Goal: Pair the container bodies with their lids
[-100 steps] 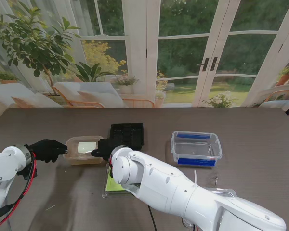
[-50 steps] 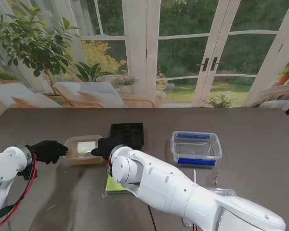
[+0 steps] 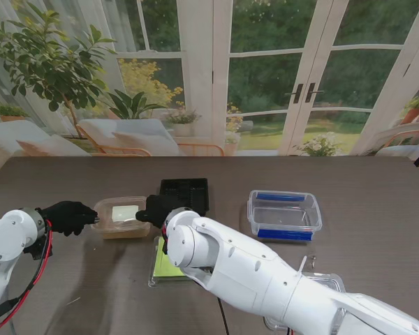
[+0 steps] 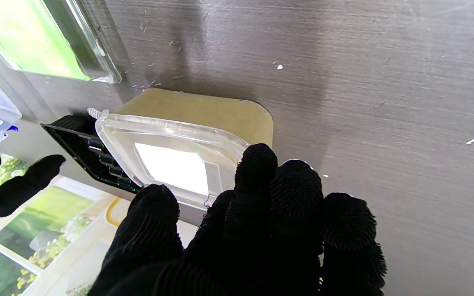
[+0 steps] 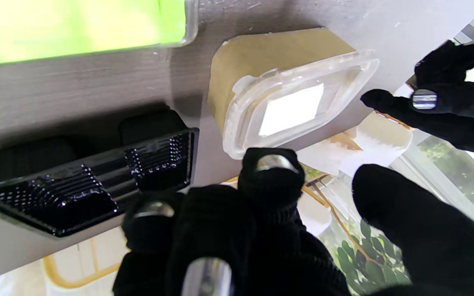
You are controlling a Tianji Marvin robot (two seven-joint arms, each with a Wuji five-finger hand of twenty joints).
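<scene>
My left hand (image 3: 70, 217) rests its bunched fingertips (image 4: 257, 164) against the left rim of the one tan container (image 3: 122, 217), which wears its clear lid (image 4: 167, 152). My right hand (image 3: 156, 209), fingers apart, holds nothing at its right edge. Beyond: one black tray (image 3: 184, 195), one blue-clipped clear box (image 3: 284, 215); nearer, one green-lined lid (image 3: 166, 268)

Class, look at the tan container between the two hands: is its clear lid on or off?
On. The clear lid covers the top of the tan container, its rim overhanging the tan walls in both wrist views. Whether it is pressed fully shut, cannot tell.
</scene>
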